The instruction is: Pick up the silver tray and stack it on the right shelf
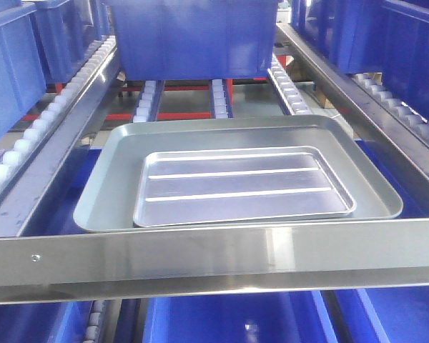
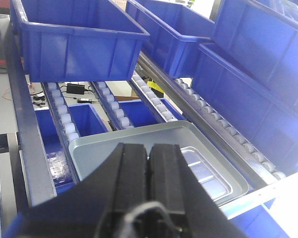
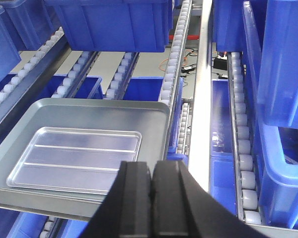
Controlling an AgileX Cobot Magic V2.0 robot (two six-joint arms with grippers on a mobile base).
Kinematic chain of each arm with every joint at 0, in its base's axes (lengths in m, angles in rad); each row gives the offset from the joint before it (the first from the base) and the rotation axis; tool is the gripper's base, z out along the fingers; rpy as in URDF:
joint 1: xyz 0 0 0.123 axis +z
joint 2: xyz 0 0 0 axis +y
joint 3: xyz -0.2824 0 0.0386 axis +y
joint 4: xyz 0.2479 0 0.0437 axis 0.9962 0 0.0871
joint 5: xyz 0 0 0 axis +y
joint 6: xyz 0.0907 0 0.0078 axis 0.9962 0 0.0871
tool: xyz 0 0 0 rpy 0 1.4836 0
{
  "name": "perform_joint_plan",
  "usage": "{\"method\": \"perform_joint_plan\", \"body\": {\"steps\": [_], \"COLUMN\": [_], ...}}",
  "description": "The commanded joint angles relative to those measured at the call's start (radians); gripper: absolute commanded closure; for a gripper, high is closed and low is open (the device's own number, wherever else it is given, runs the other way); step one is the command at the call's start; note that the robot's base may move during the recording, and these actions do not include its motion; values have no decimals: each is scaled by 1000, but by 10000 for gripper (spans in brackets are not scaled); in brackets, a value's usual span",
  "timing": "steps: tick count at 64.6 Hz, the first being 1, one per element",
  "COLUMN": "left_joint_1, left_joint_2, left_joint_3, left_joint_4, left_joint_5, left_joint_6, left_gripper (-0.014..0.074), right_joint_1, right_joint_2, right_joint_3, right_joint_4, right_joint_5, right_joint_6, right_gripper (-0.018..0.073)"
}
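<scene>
Front view: silver tray (image 1: 243, 187) lies nested inside a larger grey tray (image 1: 114, 182) at frame centre, on the roller shelf (image 1: 214, 250). Left wrist view: left gripper (image 2: 149, 163), jaws together, empty, above the trays. Right wrist view: right gripper (image 3: 151, 181), jaws together, empty. Stacking appears done.

The silver tray (image 1: 243, 187) is bright metal, smooth and satin, its two raised ribs catching white highlights, while the larger grey tray (image 1: 114, 171) under it is duller metal with a satin, matt sheen. The right shelf (image 1: 214, 254) has a broad front bar of brushed steel, glossy enough to reflect light, with rails of smooth white plastic rollers (image 1: 36, 128). The far blue bins (image 1: 193, 36) are moulded plastic with a faint gloss, and both pincers, left (image 2: 149, 163) and right (image 3: 151, 178), look matt black.
</scene>
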Motion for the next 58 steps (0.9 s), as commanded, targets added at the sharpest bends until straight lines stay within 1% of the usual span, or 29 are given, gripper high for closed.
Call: {"method": "perform_joint_plan", "body": {"steps": [1,8,11,12,13,19,21,23,25,31,33,36,42,46,50,54,58], "left_joint_1": [-8,-8,-8,-8,-8,-6,-6,4,17,94,127,196,300,372,456,520,564], "left_joint_2": [6,6,6,6,6,2,-2,-7,-9,-34,-47,-84,-159,-227,-301,-353,-341], "left_joint_3": [-28,-24,-20,-20,-18,-11,-6,3,12,64,87,135,228,295,360,417,465], "left_joint_4": [10,2,-71,-94,-107,-253,-277,-285,-297,-339,-356,-366,-386,-426,-463,-465,-465], "left_joint_5": [-77,-79,-74,-72,-69,-55,-55,-55,-55,-59,-68,-91,-143,-161,-161,-170,-244], "left_joint_6": [-1,-1,1,19,41,327,394,430,444,447,447,453,509,546,562,566,566], "left_gripper": [697,697,697,697,697,697,697,697,697,697,697,697,697,697,697,697,697], "right_joint_1": [-2,-2,-2,-2,-2,-2,-2,-2,-2,-2,-2,-2,-2,-2,-2,-2,-2], "right_joint_2": [11,11,11,11,11,11,11,11,11,11,11,11,11,11,11,11,11], "right_joint_3": [-26,-26,-26,-26,-26,-26,-26,-26,-26,-26,-26,-26,-26,-26,-26,-26,-26], "right_joint_4": [-29,-29,-29,-29,-29,-29,-29,-29,-29,-29,-29,-29,-29,-29,-29,-29,-29], "right_joint_5": [-86,-86,-86,-86,-86,-86,-86,-86,-86,-86,-86,-86,-86,-86,-86,-86,-83], "right_joint_6": [-9,-9,-9,-9,-9,-9,-9,-9,-9,-9,-9,-9,-9,-9,-9,-9,-9], "right_gripper": [503,503,503,503,503,503,503,503,503,503,503,503,503,503,503,503,503]}}
